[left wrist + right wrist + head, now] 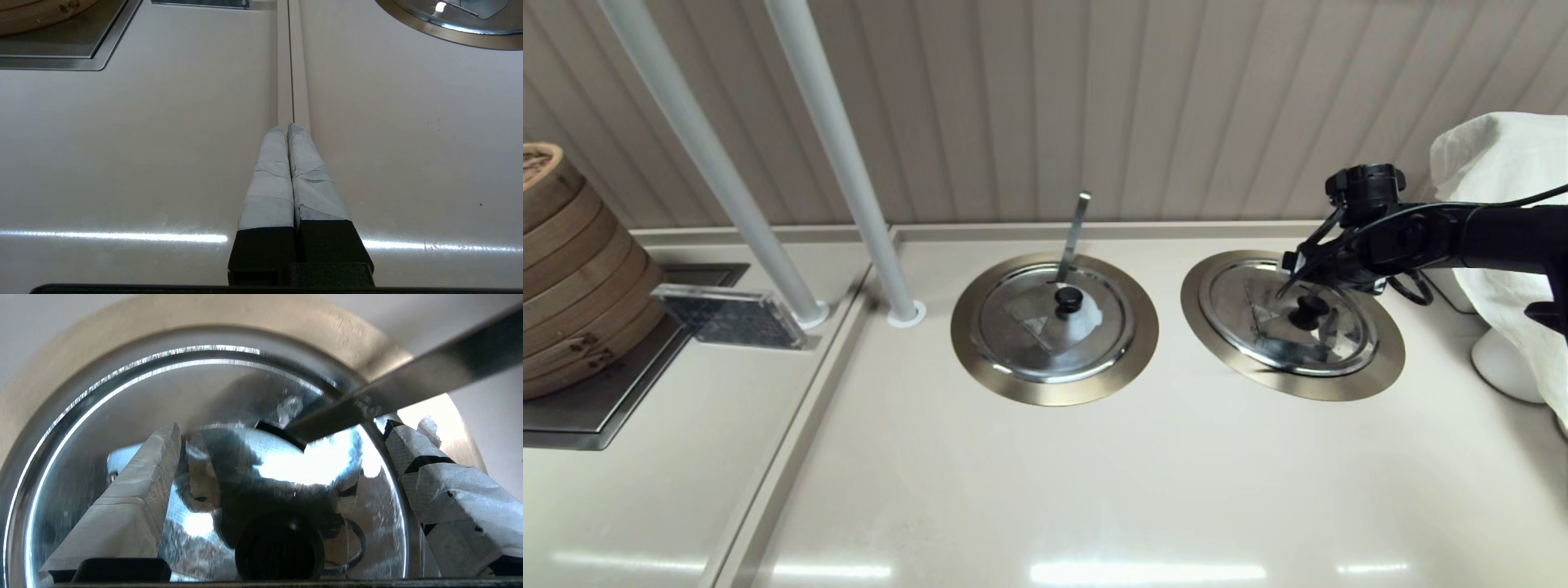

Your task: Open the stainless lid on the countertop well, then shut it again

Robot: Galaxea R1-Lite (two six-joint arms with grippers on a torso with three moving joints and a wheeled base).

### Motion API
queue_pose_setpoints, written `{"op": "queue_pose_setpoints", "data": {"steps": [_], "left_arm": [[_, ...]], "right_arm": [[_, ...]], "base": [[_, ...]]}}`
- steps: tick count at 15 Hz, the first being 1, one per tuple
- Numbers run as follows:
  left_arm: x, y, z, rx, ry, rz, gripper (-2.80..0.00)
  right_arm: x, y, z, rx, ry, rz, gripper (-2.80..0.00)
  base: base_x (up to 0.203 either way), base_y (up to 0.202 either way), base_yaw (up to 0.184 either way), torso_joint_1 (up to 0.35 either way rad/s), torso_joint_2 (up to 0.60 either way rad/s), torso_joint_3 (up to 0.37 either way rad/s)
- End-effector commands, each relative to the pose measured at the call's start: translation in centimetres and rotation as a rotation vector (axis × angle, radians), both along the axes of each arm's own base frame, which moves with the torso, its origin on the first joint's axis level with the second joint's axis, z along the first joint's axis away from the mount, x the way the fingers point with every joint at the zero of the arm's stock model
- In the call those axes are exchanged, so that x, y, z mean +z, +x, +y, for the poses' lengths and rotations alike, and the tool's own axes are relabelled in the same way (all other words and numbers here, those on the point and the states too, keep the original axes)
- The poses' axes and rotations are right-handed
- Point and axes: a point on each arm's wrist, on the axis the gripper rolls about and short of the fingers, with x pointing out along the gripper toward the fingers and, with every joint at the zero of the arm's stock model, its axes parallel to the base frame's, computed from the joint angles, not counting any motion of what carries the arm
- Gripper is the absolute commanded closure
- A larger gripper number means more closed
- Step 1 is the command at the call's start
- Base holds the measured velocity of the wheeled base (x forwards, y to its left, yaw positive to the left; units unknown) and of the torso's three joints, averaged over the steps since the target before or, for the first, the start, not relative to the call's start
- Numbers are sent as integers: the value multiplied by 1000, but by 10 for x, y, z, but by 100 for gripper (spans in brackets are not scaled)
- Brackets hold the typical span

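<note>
Where the beige counter (1045, 490) meets the ribbed back wall, two round collars sit side by side. At right, the countertop well (1380, 359), wide bronze-grey ring, covered by the stainless lid (1339, 347), seated flat, small black knob (1310, 309) at centre, wedge flap visible on the shiny face. Just above that lid, reaching in from the right edge, the right gripper (282, 457): fingers (135, 490) spread wide, taped white, one on either side of the knob, not touching it. Across the right wrist view, a dark flat metal strip (408, 381), running diagonally over the lid. To the left, the twin lid (1029, 327) with a whitish patch by its knob, and a thin steel handle (1075, 233) rising from its far side. Further left, two pale poles (849, 163), a clear holder (727, 314), stacked bamboo steamers (572, 269) on a steel tray. At far right, a white cloth (1503, 163). Near side, low over bare counter by a seam, the left gripper (287, 128), taped fingertips pressed together, holding nothing.
</note>
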Motion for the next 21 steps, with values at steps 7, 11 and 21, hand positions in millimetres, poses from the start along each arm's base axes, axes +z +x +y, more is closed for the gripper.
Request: {"op": "queue_pose_setpoints", "data": {"steps": [7, 11, 21], "left_arm": [[0, 0, 0, 0, 0, 1, 0], [0, 0, 0, 1, 0, 1, 0], [0, 0, 0, 0, 0, 1, 0]], "right_arm": [[93, -97, 20, 161, 40, 83, -280], [166, -207, 24, 304, 72, -85, -280], [138, -470, 16, 560, 57, -300, 0]], "base": [[0, 0, 0, 0, 0, 0], [0, 0, 0, 0, 0, 0], [0, 0, 0, 0, 0, 0]]}}
